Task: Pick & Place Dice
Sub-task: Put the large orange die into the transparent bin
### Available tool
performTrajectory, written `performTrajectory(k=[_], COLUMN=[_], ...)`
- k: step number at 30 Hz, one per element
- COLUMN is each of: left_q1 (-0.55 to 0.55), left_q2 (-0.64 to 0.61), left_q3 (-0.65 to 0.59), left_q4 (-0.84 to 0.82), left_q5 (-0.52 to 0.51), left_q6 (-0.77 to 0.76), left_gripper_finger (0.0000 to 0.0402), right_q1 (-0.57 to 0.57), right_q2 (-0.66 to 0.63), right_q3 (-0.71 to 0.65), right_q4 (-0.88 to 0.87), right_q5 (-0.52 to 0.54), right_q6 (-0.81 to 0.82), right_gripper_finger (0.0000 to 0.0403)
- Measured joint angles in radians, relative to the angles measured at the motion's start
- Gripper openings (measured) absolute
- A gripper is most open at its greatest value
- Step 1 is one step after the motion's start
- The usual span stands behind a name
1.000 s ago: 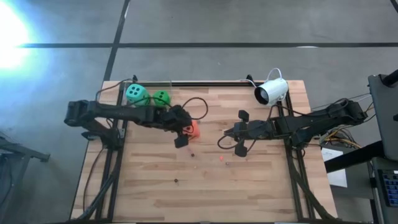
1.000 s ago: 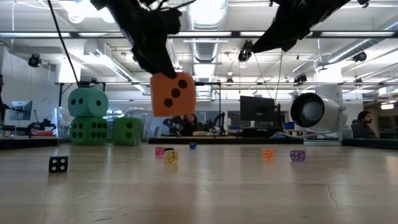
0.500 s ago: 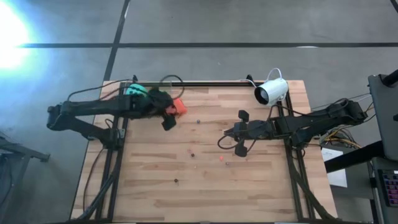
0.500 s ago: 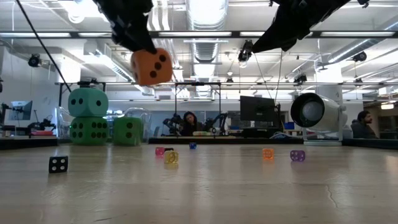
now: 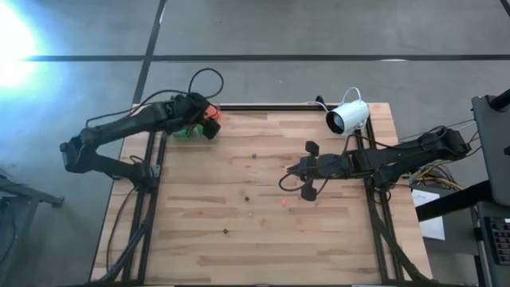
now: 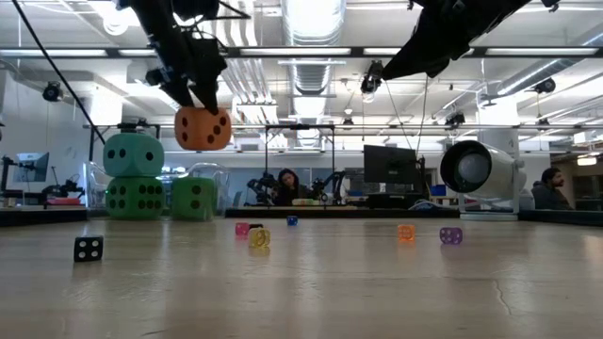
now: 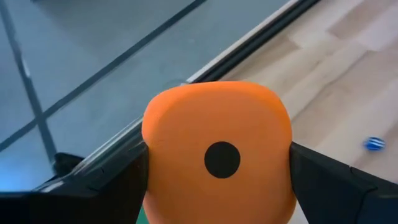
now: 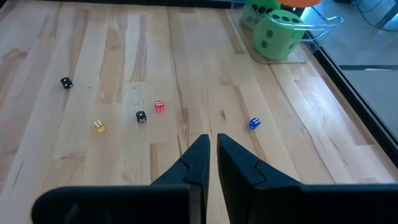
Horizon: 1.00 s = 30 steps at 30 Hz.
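An orange-red die point(image 7: 217, 152) hangs in the air at the table's far left corner, with my left gripper point(image 5: 207, 121) shut on it. In the low view this die point(image 6: 203, 128) is well above the table. Beside it a teal die point(image 6: 133, 153) rests on top of a green die point(image 6: 133, 196), and a second green die point(image 6: 193, 199) stands next to them on its bottom face. My right gripper point(image 8: 210, 155) waits shut over the table's right middle, holding nothing. My left gripper pinches the orange-red die by two opposite side faces point(image 7: 152, 155) between its two fingers point(image 7: 118, 180). The fingers slant down from above and from the table's left. The die is lifted clear, one-pip face toward the wrist camera, above the green dice point(image 5: 185, 131).
The green dice point(image 8: 277, 35) sit in a clear tray point(image 8: 314, 28) by the dark rail at the far edge. Tiny coloured dice point(image 8: 159, 106) lie scattered over the middle of the wooden table point(image 5: 263, 231). A white lamp point(image 5: 348, 117) stands at the far right.
My left gripper has carried the orange-red die from near the table's middle toward the far left corner, rising and rolling as it went. The die stays clear of the table and now hangs over the green dice.
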Motion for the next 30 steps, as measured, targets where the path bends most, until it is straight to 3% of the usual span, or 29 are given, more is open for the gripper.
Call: performTrajectory(k=[7, 17, 30], left_q1=[0.051, 0.054, 0.067], left_q2=[0.005, 0.005, 0.023], left_q3=[0.000, -0.011, -0.011], left_q4=[-0.002, -0.007, 0.000], left_q5=[0.003, 0.005, 0.014], left_q6=[0.007, 0.046, 0.026], left_gripper_finger=[0.0350, 0.0385, 0.0399], right_q1=[0.000, 0.000, 0.000], right_q2=[0.000, 0.000, 0.000], right_q3=[0.000, 0.000, 0.000], right_q4=[0.000, 0.000, 0.000], right_q5=[0.000, 0.000, 0.000], right_q6=[0.000, 0.000, 0.000], right_gripper_finger=[0.0027, 0.0027, 0.0027])
